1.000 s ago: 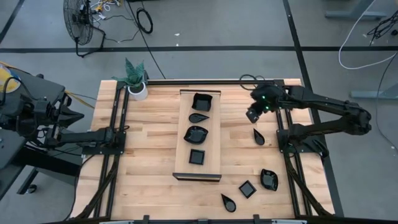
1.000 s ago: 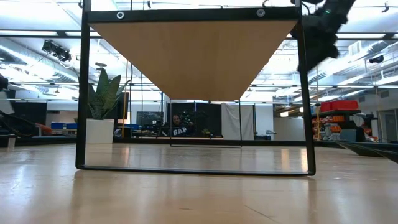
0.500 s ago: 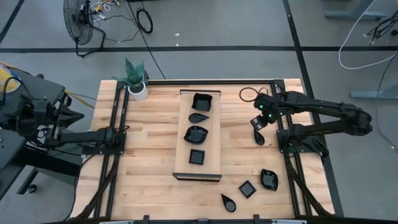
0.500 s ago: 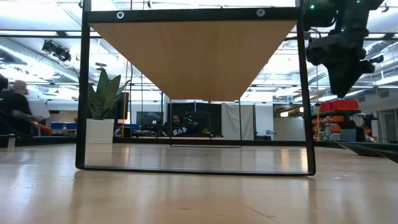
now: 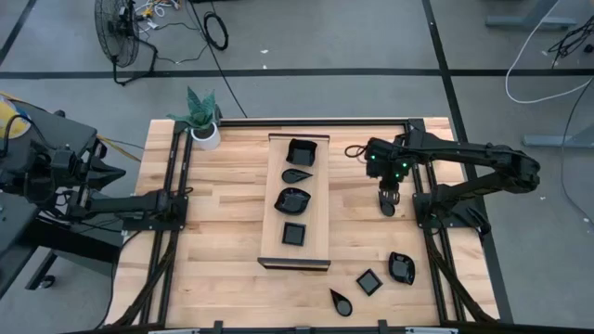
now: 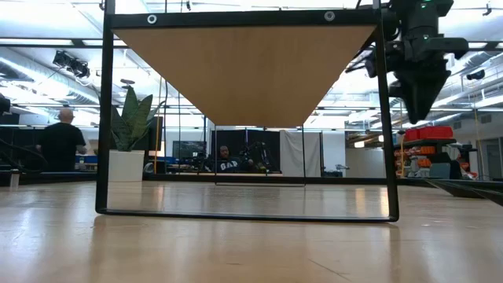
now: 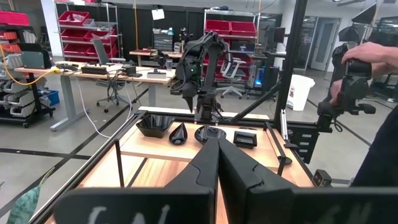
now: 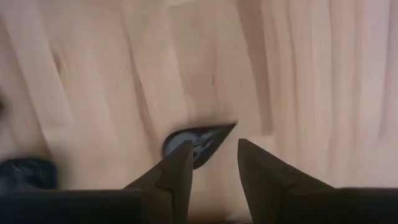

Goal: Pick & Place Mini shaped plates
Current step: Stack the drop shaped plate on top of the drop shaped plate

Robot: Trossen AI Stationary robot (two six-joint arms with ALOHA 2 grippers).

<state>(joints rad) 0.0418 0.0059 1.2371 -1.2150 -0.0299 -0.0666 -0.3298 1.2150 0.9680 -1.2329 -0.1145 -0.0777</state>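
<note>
Right wrist view looks straight down past the right gripper [image 8: 211, 158], whose 2 dark fingers stand apart with nothing between them, onto a teardrop plate [image 8: 198, 140] lying flat on the bare table [image 8: 93, 74]. The plate's rounded end sits just under one fingertip and its pointed tip reaches toward the gap between the 2, so its long axis lies slanted across the line joining the fingers, not square to it. In the high view the same gripper [image 5: 387, 197] hangs directly over that teardrop plate [image 5: 387, 208], which rests on the table's right side between the long wooden board [image 5: 295, 263] and the right arm's base. My judgement is that the coming grasp turns on this offset: the gripper likely needs a small shift toward the rounded end, and perhaps a wrist turn, before it descends. The board already carries 4 black plates [image 5: 294, 199], while 3 more plates [image 5: 369, 281] lie loose near the table's front right corner. The left gripper [image 7: 216, 163], fingers pressed together, waits far off at the table's left edge, so the right arm is plainly the nearer one.
</note>
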